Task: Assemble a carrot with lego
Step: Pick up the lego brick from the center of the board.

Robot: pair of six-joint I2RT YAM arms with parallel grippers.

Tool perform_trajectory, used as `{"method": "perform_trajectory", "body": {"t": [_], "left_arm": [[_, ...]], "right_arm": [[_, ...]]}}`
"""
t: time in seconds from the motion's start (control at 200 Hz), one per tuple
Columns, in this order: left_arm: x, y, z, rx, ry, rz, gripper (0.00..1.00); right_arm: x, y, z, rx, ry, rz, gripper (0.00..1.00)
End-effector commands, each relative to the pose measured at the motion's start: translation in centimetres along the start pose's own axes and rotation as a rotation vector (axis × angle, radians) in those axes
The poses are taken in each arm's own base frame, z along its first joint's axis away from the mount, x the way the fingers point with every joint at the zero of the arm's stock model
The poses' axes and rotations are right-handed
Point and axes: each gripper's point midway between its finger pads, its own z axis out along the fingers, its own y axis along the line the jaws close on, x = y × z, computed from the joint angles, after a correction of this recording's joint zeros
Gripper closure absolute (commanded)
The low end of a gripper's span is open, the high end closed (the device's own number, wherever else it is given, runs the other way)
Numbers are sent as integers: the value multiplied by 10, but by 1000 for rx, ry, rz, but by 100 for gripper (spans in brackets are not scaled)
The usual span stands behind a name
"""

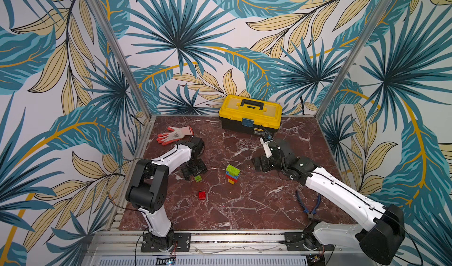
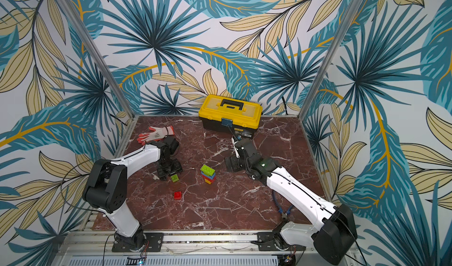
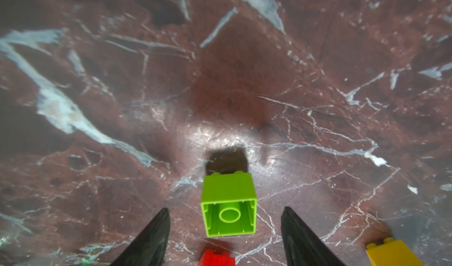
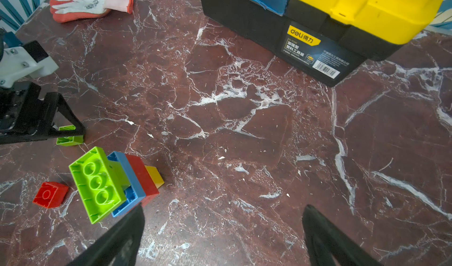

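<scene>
Broadly, the red-veined marble bench (image 1: 244,203) carries everything, and the biggest thing on it is the yellow-lidded black toolbox (image 1: 250,113) at the back, shut. A white work glove (image 1: 175,134) with orange fingers lies near the back left corner, and blue-handled pliers (image 1: 309,205) lie beside the right arm.

The right gripper (image 4: 223,206) hangs spread and empty near the carrot (image 4: 115,181), touching nothing. The left gripper (image 3: 225,209) is low over the bench, its fingers apart on either side of a small green brick (image 3: 228,203) with a gap showing on both sides, so nothing is pinched yet.

The carrot stands mid-bench in both top views, tip down: yellow at the bottom, then red, blue and an oblong lime-green brick on top, its hollow underside facing up. The small green brick lies upside down just left of it, hollow side toward the left wrist camera. A small red brick (image 1: 202,195) sits loose, nearer the front.

I judge the body and first leaf done. The two loose bricks are left to join, and the green one looks to be the step in hand.

Smallest is the writing: the toolbox's label (image 4: 303,38) reads "deli" beside Chinese characters, with a barcode below. The glove's print is unreadable.
</scene>
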Motion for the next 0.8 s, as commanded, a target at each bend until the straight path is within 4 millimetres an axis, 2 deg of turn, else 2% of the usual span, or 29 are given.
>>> {"method": "perform_trajectory", "body": {"t": [0.0, 0.16, 0.25, 0.396, 0.486, 0.666, 0.746, 0.791], "left_arm": [[-3, -4, -2, -6, -2, -6, 28], [-5, -5, 3, -16, 2, 5, 33], [-5, -4, 4, -19, 3, 13, 40], [-5, -5, 7, -17, 5, 22, 43], [-6, -5, 8, -14, 10, 24, 53], [-6, -5, 8, -13, 8, 34, 54], [-7, -4, 7, -10, 7, 43, 68], [-7, -4, 7, -9, 6, 48, 68]], "right_arm": [[7, 1, 2, -36, 10, 31, 1], [9, -1, 3, -43, 18, 44, 1], [10, 0, 4, -56, 26, 57, 2], [11, 2, 6, -75, 32, 81, 3], [11, 5, 6, -96, 35, 96, 4], [14, 16, 3, -188, 51, 156, 7], [16, 20, 1, -233, 63, 212, 7], [16, 21, 0, -256, 69, 254, 7]]}}
